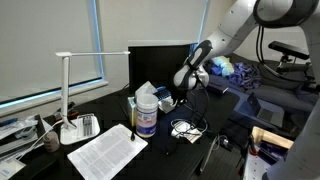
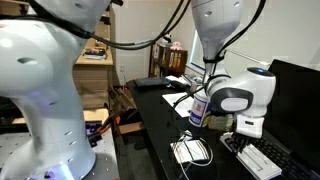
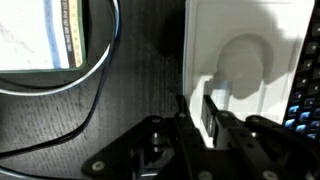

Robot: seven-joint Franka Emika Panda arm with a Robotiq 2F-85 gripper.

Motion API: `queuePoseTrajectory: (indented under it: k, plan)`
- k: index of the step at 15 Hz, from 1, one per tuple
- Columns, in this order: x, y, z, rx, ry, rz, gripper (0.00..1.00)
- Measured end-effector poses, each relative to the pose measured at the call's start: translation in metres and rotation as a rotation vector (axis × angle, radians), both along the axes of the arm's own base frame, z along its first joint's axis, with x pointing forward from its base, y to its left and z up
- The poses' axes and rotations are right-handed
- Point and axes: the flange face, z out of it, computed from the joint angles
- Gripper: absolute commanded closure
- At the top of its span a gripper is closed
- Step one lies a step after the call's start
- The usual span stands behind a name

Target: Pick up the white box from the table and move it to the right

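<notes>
In the wrist view the white box [image 3: 245,55] is held just above the black table [image 3: 140,100], with the gripper's shadow falling on it. My gripper [image 3: 198,102] has its two fingers close together, pinching the box's left edge. In an exterior view the gripper [image 1: 183,87] hangs low over the table, just right of the wipes canister [image 1: 146,115]. In an exterior view the gripper [image 2: 246,125] is beside the canister [image 2: 198,108]. I can make the box out clearly in one exterior view.
A black cable loop [image 3: 100,60] and printed paper [image 3: 40,35] lie left of the box, and a keyboard [image 3: 303,100] lies to its right. A desk lamp [image 1: 65,100], the large paper sheet [image 1: 105,152], white cables [image 1: 185,128] and a monitor [image 1: 160,60] crowd the desk.
</notes>
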Motion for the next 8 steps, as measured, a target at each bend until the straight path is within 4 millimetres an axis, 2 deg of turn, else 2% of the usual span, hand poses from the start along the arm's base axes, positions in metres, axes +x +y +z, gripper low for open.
queuePoseTrajectory:
  k: [3,7,8]
  plan:
    - [0.006,0.003,-0.016,-0.001,0.013,0.011,0.92]
    - [0.003,0.003,-0.036,0.001,0.044,0.011,0.92]
    - [0.003,0.003,-0.036,0.001,0.044,0.01,0.92]
